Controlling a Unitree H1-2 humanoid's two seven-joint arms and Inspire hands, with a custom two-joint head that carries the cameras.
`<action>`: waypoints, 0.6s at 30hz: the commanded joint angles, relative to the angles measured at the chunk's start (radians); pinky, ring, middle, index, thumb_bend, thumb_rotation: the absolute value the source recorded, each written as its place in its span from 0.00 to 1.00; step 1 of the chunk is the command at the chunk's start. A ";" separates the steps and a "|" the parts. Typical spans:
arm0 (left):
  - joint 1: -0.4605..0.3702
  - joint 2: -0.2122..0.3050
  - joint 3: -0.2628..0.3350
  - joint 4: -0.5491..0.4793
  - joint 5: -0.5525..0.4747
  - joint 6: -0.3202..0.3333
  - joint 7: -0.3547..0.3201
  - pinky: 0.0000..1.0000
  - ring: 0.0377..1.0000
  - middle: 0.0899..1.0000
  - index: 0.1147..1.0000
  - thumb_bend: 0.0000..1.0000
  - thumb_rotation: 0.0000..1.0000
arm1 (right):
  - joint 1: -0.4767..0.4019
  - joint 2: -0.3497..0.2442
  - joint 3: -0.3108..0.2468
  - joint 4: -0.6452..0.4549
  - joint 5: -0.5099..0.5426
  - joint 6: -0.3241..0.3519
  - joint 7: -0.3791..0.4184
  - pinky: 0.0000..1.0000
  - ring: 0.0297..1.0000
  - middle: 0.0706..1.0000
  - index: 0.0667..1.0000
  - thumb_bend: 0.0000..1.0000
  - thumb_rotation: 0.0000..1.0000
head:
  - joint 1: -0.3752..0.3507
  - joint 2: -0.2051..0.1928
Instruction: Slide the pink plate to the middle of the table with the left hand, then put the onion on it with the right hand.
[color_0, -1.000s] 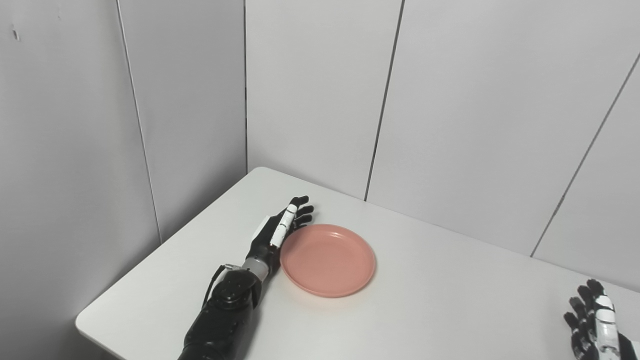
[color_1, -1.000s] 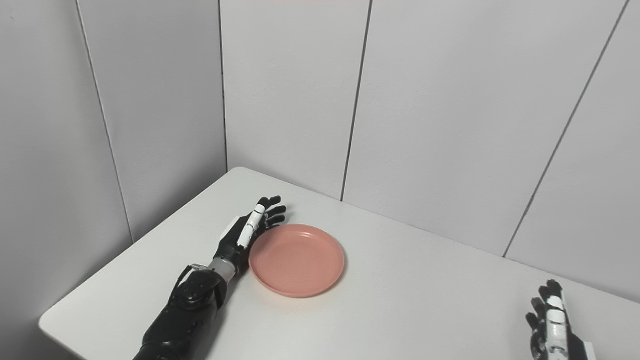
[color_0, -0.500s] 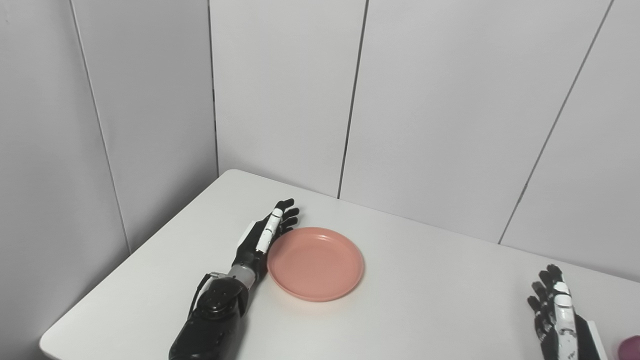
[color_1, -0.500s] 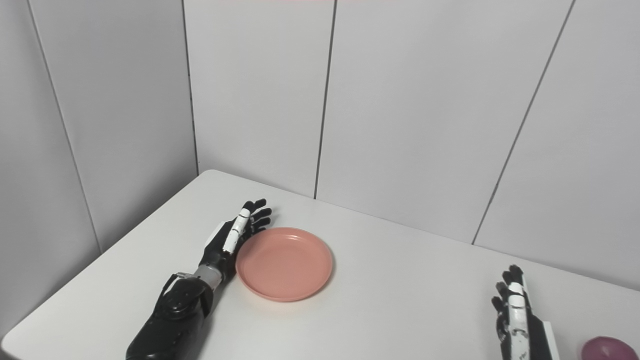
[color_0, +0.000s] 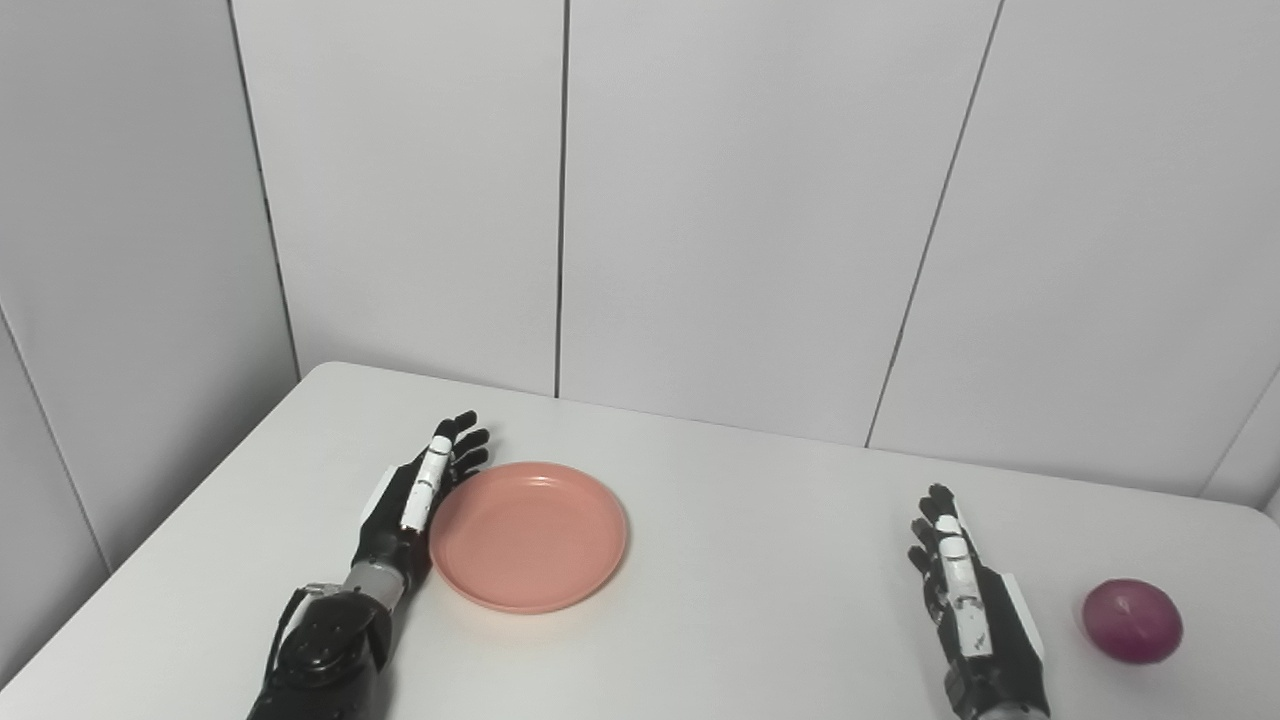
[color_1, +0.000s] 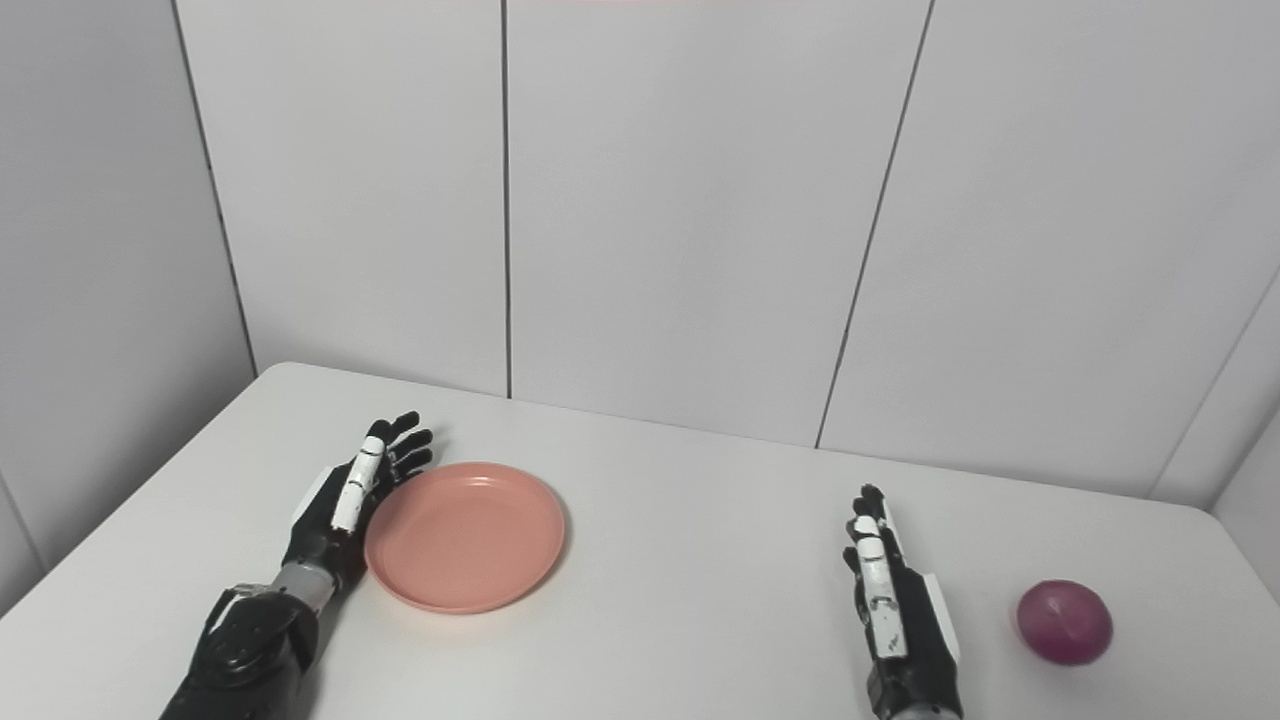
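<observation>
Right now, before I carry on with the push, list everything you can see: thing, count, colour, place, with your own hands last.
plate: one, pink, left part of the table, empty, left hand against its left rim.
onion: one, purple, lying on the table near its right end, to the right of the right hand, apart from it.
table: one, white, rounded corners, set against the panels.
wall panels: several, light grey, with dark seams, behind and beside the table.
left hand: one, black and white, open, fingers straight, edge-on along the plate.
right hand: one, black and white, open, holding nothing, between plate and onion.
</observation>
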 joint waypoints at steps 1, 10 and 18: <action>-0.028 -0.048 -0.039 -0.004 -0.001 0.029 -0.047 0.89 0.89 0.88 0.88 0.63 1.00 | -0.054 0.010 0.004 -0.010 -0.008 -0.069 -0.007 1.00 1.00 1.00 1.00 0.55 0.99 | -0.015 0.003; -0.019 -0.088 -0.051 -0.021 -0.016 0.039 -0.048 0.90 0.90 0.90 0.90 0.62 1.00 | -0.062 0.037 0.004 0.002 -0.023 -0.059 -0.033 1.00 1.00 1.00 1.00 0.53 0.98 | -0.070 0.004; -0.004 -0.134 -0.062 -0.067 -0.012 0.060 -0.029 0.91 0.91 0.90 0.90 0.60 1.00 | -0.068 0.038 0.005 0.020 -0.019 -0.075 -0.032 1.00 1.00 1.00 1.00 0.52 1.00 | -0.084 0.006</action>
